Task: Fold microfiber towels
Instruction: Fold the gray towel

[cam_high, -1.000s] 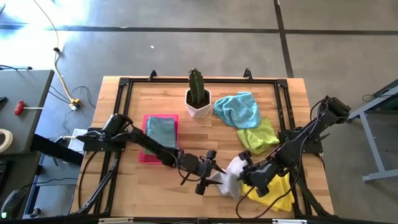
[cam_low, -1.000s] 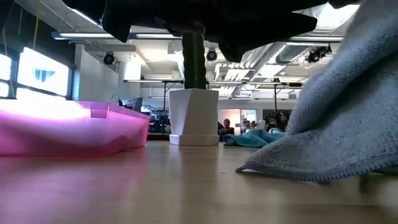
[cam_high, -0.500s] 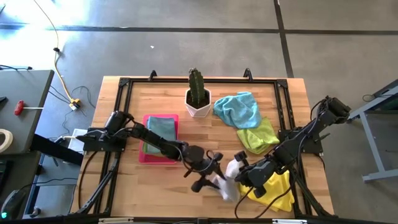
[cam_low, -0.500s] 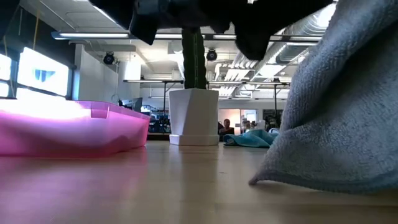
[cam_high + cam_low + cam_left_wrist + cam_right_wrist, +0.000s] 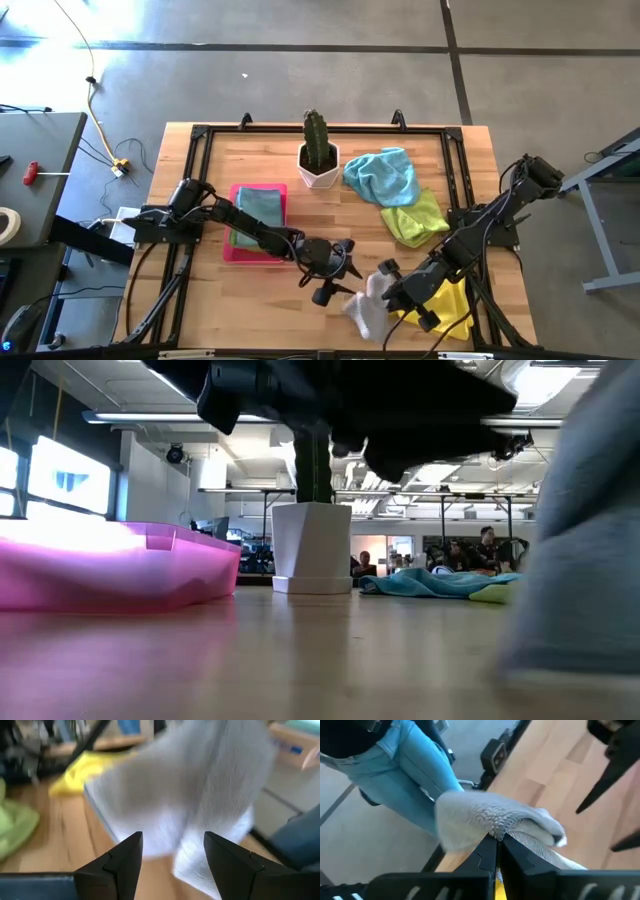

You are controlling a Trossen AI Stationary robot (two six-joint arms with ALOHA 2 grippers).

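Observation:
A pale grey towel is bunched near the table's near edge, and my right gripper is shut on it. It also shows in the right wrist view and, blurred, at the right of the low view. My left gripper is open just to the towel's left, and in the left wrist view the towel is ahead of its fingers. A yellow towel lies under my right arm. A lime green towel and a light blue towel lie at the far right. My right gripper pinches a bunched fold of the grey towel between its two fingertips, several layers thick. The fingers come steeply down from the table's right. The cloth humps over and beyond the fingertips, slack, and its lower part reaches the tabletop.
A pink tray holding a folded blue-grey towel stands at the left. A cactus in a white pot stands at the far middle. Black rails frame the table. A person in jeans stands beyond the near edge.
My right gripper has gone toward the table's near edge with the grey towel. The towel, which spanned the gap between the two grippers, has come away from my left gripper and bunched up at the right gripper. My left gripper has dipped slightly.

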